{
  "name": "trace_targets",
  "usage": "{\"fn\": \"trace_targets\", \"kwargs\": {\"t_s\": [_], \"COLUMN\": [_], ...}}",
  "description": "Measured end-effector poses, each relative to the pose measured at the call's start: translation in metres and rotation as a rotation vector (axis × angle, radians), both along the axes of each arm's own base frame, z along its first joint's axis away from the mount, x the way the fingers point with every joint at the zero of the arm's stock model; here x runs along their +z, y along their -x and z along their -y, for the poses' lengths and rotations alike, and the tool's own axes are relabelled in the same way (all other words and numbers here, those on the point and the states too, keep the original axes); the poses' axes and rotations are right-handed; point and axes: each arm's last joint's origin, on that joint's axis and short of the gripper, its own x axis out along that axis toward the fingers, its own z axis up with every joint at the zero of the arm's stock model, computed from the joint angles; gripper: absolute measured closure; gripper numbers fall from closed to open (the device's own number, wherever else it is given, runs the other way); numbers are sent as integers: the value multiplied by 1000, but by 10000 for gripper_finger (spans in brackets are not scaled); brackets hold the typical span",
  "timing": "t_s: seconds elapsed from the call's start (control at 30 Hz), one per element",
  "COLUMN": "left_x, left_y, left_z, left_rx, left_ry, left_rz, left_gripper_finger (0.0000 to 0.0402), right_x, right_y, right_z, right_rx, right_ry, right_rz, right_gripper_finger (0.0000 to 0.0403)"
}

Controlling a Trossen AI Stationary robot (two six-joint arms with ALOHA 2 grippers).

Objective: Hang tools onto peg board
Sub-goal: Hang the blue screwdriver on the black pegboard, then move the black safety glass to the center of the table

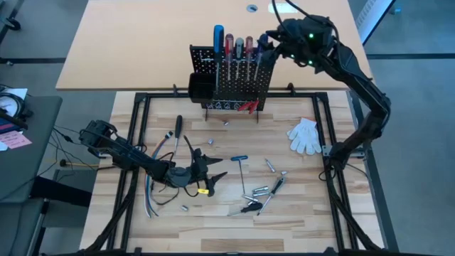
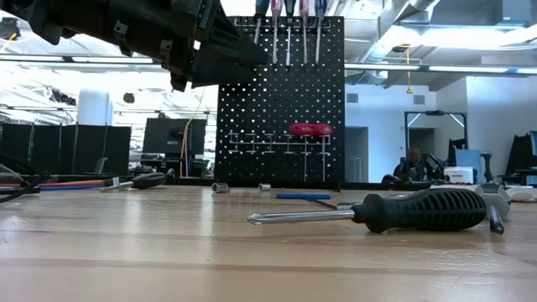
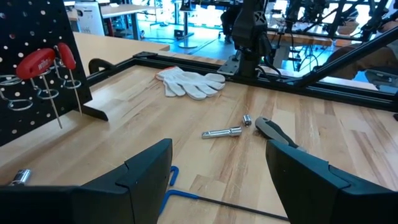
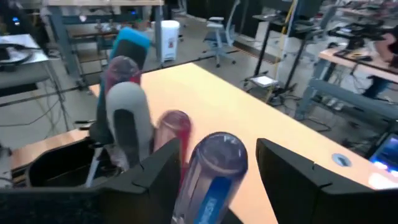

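Between the fingers of your right pincer point(image 4: 214, 180), up at the top rail of the peg board point(image 1: 234, 82), stands a blue-handled screwdriver point(image 4: 214, 171) — already seated in the row with the other handles beside it. The jaws stand apart on either side of that handle with a visible gap, so I judge it released, nothing held.

Your left pincer point(image 3: 214, 180) hovers wide open and empty over the desk point(image 1: 234, 227), well away from the board.

As for progress: several screwdrivers hang along the rail, and red T-handle hex keys sit low on the board's front. Left lying below and ahead of your left pincer are a black-handled screwdriver point(image 2: 382, 211), a blue hex key point(image 1: 239, 158) and scattered silver bits point(image 1: 259, 190) — so roughly half remains, by my reckoning.

The black box bin point(image 1: 200, 87) at the board's side looks empty from above, though its floor is dark.
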Motion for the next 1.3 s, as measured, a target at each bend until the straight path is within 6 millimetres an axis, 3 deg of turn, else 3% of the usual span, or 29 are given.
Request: {"fn": "trace_targets", "kwargs": {"t_s": [0.37, 0.57, 0.7, 0.87, 1.03, 1.3], "left_x": [-1, 1, 4, -1, -16, -48], "left_y": [0, 6, 17, 30, 35, 45], "left_z": [0, -2, -4, -5, -17, -43], "left_rx": [-3, 15, 95, 152, 184, 55], "left_ry": [-21, -45, -76, -117, -48, 47], "left_rz": [-13, -79, -153, -266, -353, -417], "left_gripper_finger": [146, 146, 146, 146, 146, 146], "right_x": [20, -4, -40, -99, -174, -287], "right_y": [27, 33, 34, 42, 48, 47], "right_z": [-50, -80, -95, -112, -134, -185], "right_rx": [130, 256, 329, 384, 430, 588], "right_ry": [85, 47, 9, -31, -123, -283], "right_rz": [-41, -235, -346, -376, -330, -312], "right_gripper_finger": [196, 196, 196, 196, 196, 196]}}
